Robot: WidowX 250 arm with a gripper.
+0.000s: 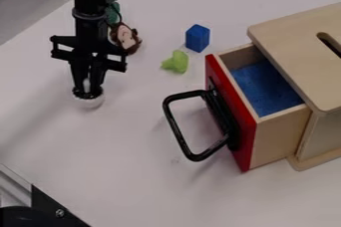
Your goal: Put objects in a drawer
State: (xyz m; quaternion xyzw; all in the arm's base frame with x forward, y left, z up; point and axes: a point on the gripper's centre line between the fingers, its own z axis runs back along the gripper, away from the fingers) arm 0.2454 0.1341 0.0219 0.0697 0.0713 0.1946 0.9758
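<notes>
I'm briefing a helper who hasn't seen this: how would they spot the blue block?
Find the wooden box and its open red drawer front. Just beyond the front's upper end, the blue block stands on the table. Its flat faces and straight edges set it apart from the lumpy green piece nearby.

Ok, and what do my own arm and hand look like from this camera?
The arm is black all over, built of chunky, blocky segments, with a thin black cable looping out at one side. The hand is black too: a wide crosspiece with open, frame-like ends and two slim fingers below. I can make out no markings.
</notes>
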